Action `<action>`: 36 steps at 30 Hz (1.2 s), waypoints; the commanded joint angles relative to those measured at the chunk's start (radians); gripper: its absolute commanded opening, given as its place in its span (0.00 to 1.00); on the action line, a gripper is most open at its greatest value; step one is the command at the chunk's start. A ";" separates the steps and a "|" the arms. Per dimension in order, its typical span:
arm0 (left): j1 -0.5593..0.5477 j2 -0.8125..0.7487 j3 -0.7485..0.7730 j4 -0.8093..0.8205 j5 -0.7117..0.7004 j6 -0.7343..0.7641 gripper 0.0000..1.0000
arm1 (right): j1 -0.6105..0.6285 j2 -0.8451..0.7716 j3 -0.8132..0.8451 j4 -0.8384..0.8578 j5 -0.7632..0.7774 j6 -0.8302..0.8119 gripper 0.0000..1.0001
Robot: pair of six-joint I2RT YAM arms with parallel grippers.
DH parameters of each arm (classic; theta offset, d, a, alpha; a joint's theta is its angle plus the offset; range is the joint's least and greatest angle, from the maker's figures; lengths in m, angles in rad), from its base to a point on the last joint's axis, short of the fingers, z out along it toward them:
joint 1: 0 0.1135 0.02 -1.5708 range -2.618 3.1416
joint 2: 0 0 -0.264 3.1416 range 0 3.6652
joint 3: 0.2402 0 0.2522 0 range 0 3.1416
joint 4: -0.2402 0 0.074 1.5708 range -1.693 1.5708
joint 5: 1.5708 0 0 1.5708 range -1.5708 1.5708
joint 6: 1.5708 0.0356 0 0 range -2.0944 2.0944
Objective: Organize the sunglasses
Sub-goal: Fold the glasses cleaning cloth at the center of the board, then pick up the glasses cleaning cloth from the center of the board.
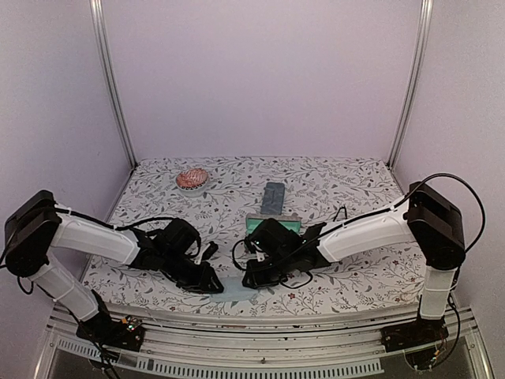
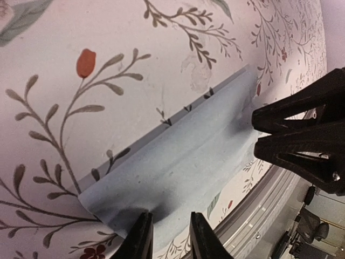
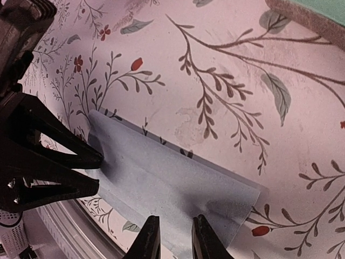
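1. Item: sunglasses (image 1: 341, 212), one pair made out, in the top view only.
2. Look: slim, thin black wire frame; lens shape and tint too small to tell.
3. Pose: lying on the floral surface (image 1: 331, 178); whether the arms are folded or spread cannot be told.
4. Place: right half, nearer the right edge than the middle, roughly midway between far and near edges.

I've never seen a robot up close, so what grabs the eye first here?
Up front, the left gripper and right gripper are both part open over one folded light blue cloth. Behind them lies a teal-lined case, and a pink object sits at the far left.
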 commanded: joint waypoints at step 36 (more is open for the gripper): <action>-0.083 -0.049 0.024 -0.159 -0.196 -0.247 0.30 | 0.092 0.168 0.284 -0.479 0.215 0.168 0.21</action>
